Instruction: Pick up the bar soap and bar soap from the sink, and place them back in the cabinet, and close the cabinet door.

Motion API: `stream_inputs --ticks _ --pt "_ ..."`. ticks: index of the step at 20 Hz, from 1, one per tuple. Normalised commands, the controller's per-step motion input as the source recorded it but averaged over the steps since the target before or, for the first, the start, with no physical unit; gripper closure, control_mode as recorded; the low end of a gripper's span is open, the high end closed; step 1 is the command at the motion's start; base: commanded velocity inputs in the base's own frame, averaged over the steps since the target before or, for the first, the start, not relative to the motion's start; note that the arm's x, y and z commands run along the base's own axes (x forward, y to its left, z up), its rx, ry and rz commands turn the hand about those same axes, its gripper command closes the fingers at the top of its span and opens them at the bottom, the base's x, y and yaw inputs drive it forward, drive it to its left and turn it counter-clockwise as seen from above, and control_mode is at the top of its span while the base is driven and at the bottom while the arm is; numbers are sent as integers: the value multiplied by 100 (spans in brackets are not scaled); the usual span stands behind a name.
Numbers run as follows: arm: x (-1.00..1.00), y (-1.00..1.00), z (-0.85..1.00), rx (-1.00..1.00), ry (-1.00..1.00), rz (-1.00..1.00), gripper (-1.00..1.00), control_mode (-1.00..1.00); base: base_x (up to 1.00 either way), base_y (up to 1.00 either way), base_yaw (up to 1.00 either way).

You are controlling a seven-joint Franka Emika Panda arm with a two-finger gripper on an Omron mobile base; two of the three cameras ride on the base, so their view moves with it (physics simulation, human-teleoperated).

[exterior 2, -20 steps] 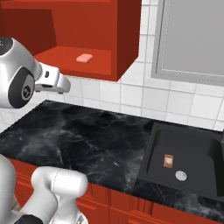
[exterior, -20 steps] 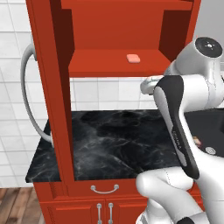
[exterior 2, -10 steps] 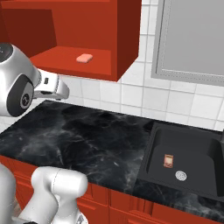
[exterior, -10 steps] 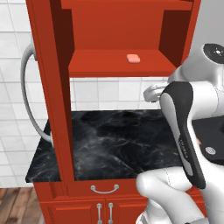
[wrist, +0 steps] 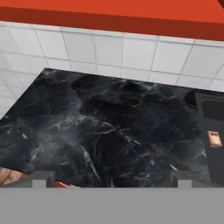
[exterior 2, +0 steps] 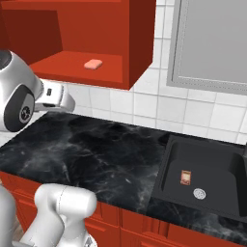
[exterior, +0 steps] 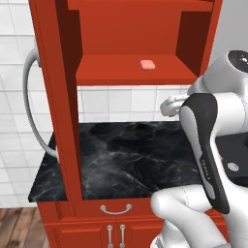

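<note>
The pink bar soap [exterior 2: 93, 63] already lies on the cabinet [exterior 2: 140, 43] shelf. The brown bar soap [exterior 2: 185, 176] sits in the sink [exterior 2: 170, 159], near the drain. I judge it light, stiff and slippery, so I would grip its long sides. My gripper [wrist: 109, 181] looks open and empty.

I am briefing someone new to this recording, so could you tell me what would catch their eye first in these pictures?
The bright red cabinet stands open above the black marble counter, with the salmon-pink bar soap lying alone on its shelf. To the right, the brown bar soap sits on the floor of the black sink, beside the round drain. The white arm fills the near edge of both base views.
</note>
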Motion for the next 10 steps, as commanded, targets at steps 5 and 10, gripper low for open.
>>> stream_inputs --ticks 5,10 --pt "-19 0 0 0 7 0 -100 -100 0 0 0" --pt "-26 0 0 0 5 0 -100 -100 0 0 0"
